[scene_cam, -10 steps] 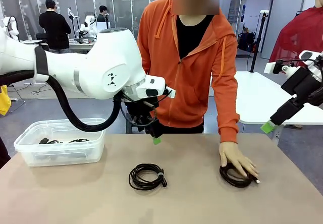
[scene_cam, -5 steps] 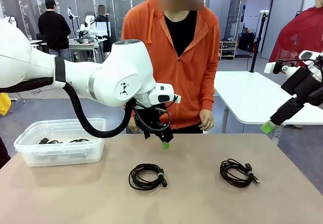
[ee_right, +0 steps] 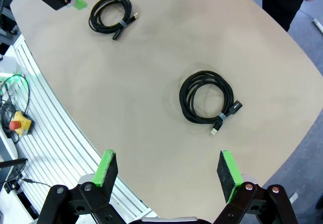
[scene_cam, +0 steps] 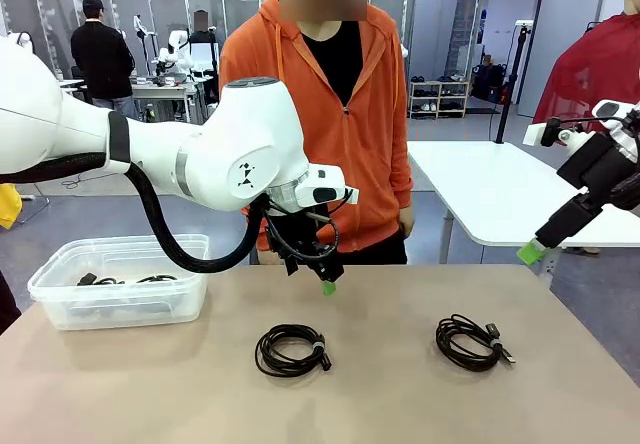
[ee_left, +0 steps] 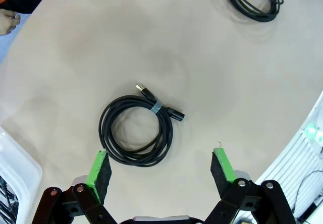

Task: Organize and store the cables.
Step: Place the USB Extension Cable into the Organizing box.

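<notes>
The matte beige table [scene_cam: 400, 404] with rounded edges carries everything. The glossy white left arm [scene_cam: 230, 149], trailed by a thick black ribbed hose [scene_cam: 150, 229], reaches over the table's middle. Its left fingers [scene_cam: 327, 286], black with green pads, stand spread wide and hold nothing. They hang above the table, just on the near side of the middle coiled black cable [scene_cam: 290, 349], touching neither it nor the table.

A person in an orange hooded jacket [scene_cam: 345, 124] stands at the far edge, behind the arm.

A clear rectangular plastic box [scene_cam: 120, 306] sits at the left edge with thin black cords [scene_cam: 130, 280] lying inside.

The right fingers [scene_cam: 531, 253], also spread wide and empty, hang high above the table's right part, well apart from the cables.

The middle cable is a round loop of thin smooth cord bound by a grey tie, plug ends poking out. The right-hand coiled black cable [scene_cam: 468, 342], a similar loop with a metal-tipped plug, lies near the right edge.
</notes>
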Robot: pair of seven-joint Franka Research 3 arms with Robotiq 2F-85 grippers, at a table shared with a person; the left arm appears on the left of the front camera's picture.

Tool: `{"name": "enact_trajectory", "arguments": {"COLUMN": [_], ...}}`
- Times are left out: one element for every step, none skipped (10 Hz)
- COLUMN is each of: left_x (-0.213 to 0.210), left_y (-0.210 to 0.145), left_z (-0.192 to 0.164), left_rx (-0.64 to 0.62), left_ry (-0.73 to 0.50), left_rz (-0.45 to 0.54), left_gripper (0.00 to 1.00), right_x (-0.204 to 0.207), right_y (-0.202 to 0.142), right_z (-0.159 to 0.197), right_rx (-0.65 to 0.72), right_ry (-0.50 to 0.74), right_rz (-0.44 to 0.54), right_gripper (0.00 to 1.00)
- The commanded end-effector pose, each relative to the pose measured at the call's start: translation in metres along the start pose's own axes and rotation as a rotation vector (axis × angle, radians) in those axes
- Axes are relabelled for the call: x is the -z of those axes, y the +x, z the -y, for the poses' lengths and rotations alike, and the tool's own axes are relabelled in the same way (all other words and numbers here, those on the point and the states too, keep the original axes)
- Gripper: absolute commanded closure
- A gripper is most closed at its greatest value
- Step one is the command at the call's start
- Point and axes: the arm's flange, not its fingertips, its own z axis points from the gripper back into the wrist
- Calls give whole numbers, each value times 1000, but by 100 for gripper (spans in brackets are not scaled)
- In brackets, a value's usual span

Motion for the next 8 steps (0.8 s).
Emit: {"name": "enact_trajectory", "arguments": {"left_x": [9,17,24,32,39,45,52,61], "left_y": [4,7,10,11,12,9,7,5], "left_z": [3,13,20,24,26,28,28,27], "left_rx": [-147,-220,-329,-422,-551,-670,-740,-789], "left_ry": [30,48,26,16,26,38,59,46], "left_rz": [-38,-51,-64,-55,-35,-27,-7,-21], "left_gripper": [0,0,0,0,0,0,0,0], "right_x": [0,0,0,0,0,0,0,0], "right_y": [1,1,1,1,1,1,1,1], "right_z": [-1,-1,-1,-1,-1,-1,-1,-1], "right_rx": [21,21,21,21,21,21,21,21], "right_ry": [-1,-1,-1,-1,-1,-1,-1,-1], "right_rz": [5,5,5,5,5,5,5,5], "right_gripper": [0,0,0,0,0,0,0,0]}}
